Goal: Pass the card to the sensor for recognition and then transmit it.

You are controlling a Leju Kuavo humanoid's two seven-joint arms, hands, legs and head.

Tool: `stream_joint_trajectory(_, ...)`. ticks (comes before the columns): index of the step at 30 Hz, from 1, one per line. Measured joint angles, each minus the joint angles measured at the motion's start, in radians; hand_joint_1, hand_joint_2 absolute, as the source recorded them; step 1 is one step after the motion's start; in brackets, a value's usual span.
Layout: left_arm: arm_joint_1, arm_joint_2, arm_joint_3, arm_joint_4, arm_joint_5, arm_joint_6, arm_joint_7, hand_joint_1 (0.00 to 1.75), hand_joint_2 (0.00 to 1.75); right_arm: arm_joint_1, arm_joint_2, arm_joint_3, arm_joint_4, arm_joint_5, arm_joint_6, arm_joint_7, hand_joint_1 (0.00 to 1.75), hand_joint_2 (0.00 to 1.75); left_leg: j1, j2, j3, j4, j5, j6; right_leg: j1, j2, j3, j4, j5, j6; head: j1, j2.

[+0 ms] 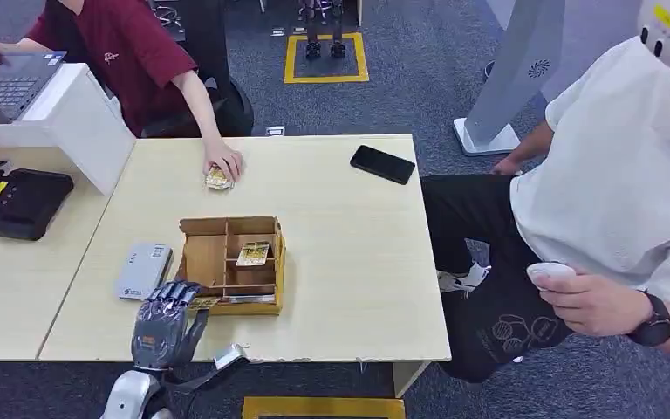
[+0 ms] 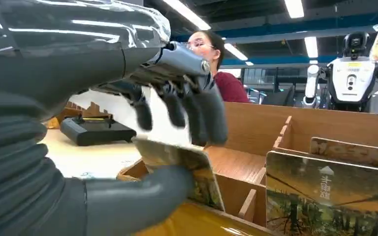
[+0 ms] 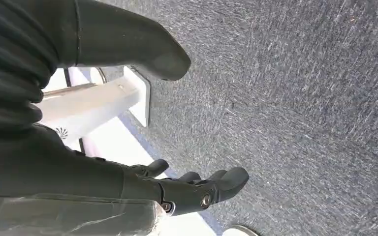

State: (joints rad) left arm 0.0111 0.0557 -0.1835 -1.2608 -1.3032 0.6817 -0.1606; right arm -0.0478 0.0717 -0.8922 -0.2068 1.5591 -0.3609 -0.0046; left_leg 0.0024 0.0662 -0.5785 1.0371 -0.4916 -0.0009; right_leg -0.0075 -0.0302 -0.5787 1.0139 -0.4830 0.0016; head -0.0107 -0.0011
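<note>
My left hand (image 1: 168, 321) is at the table's front edge, against the front left corner of the wooden compartment box (image 1: 206, 258). It pinches a picture card (image 1: 203, 303) between thumb and fingers. In the left wrist view the hand (image 2: 167, 110) holds that card (image 2: 187, 164) tilted over the box's front wall. The grey-white card sensor (image 1: 144, 270) lies flat just left of the box, a little beyond the hand. More cards stand in the box (image 1: 253, 253) (image 2: 327, 196). My right hand (image 3: 145, 184) hangs over grey carpet, fingers apart, holding nothing.
A person in red at the far side rests a hand on a card (image 1: 218, 179). A black phone (image 1: 382, 164) lies at the far right of the table. A black device (image 1: 22, 202) sits on the left table. Another person in white sits close on the right.
</note>
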Motion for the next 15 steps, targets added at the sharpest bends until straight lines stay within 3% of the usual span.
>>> stream_joint_trajectory(15, 0.001, 0.005, 0.000, 0.002, 0.029, -0.003, -0.018, 1.75, 1.75, -0.001, 0.000, -0.010, -0.001, 0.000, -0.003, -0.006, 0.00, 1.75, 0.000, 0.000, 0.000, 0.000, 0.000, 0.000, 0.000, 0.000, 0.000, 0.000, 0.000, 0.000, 0.000, 0.000)
